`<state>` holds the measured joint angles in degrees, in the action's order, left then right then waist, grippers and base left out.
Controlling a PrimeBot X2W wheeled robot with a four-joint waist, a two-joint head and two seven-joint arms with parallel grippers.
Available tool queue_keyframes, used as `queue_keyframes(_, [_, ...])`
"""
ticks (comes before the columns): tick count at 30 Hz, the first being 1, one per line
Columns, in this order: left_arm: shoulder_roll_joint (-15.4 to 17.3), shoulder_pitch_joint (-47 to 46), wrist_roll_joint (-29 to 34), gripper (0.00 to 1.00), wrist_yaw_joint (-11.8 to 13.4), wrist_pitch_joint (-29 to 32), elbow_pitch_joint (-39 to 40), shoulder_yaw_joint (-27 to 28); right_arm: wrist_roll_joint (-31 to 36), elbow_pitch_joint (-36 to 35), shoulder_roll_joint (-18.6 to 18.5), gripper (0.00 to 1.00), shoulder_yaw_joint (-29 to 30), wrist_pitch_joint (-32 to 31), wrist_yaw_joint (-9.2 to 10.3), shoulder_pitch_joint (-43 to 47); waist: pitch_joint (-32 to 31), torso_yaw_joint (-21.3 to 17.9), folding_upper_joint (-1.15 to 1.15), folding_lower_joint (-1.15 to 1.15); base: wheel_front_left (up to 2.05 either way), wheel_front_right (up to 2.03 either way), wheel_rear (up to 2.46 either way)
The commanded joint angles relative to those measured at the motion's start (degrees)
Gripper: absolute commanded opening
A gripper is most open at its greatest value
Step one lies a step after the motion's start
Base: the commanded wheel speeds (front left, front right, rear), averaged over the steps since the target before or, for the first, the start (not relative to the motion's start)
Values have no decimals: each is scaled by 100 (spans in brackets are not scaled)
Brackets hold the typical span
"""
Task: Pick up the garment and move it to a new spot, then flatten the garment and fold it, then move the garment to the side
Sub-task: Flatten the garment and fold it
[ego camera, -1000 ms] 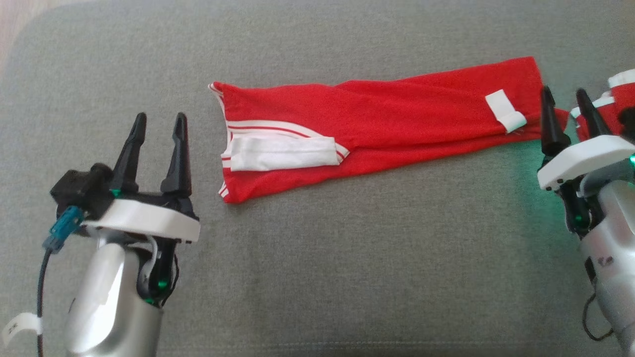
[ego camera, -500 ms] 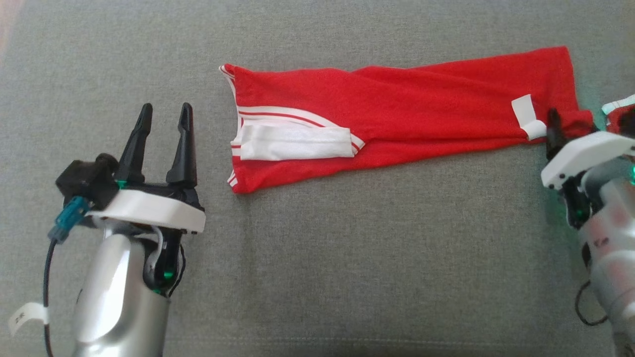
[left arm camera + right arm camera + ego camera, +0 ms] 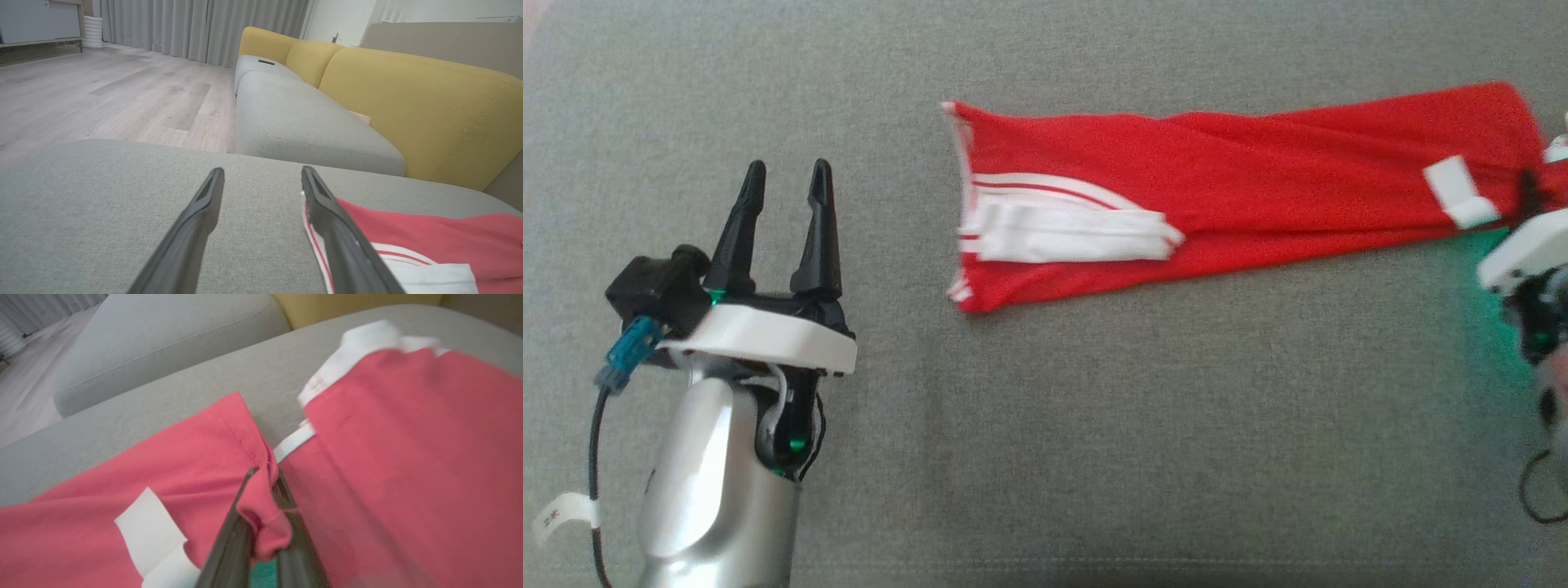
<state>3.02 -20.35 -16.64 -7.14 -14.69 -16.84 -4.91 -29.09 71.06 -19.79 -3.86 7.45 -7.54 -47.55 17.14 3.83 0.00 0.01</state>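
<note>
Head view: garment (image 3: 1258, 188) lies stretched across the cushion (image 3: 1045, 425), its striped end right of the left gripper (image 3: 788, 167) and clear of it. That gripper's fingers stand apart, empty. Right gripper (image 3: 1529, 192) sits at the garment's far end, beside the tag (image 3: 1462, 192). A second ago its fingers were spread there, and the gap between left gripper and garment has since widened.

Left wrist view: garment lies just right of the fingers.

Right wrist view: fingers pinch a bunched fold of the garment's edge.

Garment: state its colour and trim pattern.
The garment is red with white stripes, best seen in the head view.
</note>
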Motion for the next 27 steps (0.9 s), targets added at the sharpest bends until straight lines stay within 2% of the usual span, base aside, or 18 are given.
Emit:
queue_keyframes(1, [76, -143, 31, 100, -34, -30, 182, 152, -49, -142, -131, 0, -36, 100, 5, -17, -26, -14, 0, -1, 0, 0, 0])
queue_keyframes(5, [88, -106, 20, 100, -34, -30, 161, 128, -112, -242, -190, 0, 39, 294, 5, -11, -137, -56, 0, -1, 0, 0, 0])
queue_keyframes(9, [92, -59, 19, 100, -34, -30, 139, 92, -119, -510, -26, 0, -42, 451, 5, 29, -292, -86, 0, -1, 0, 0, 0])
queue_keyframes(16, [109, 75, -18, 100, -35, -30, 85, 17, -184, -1324, 495, 0, -418, 499, 5, 180, -626, -40, 0, -1, 0, 0, 0])
queue_keyframes(27, [127, 265, -71, 100, -35, -30, 74, 3, -226, -2710, 1493, 0, -1276, -67, 5, 596, -977, 284, 0, -1, 0, 0, 0])
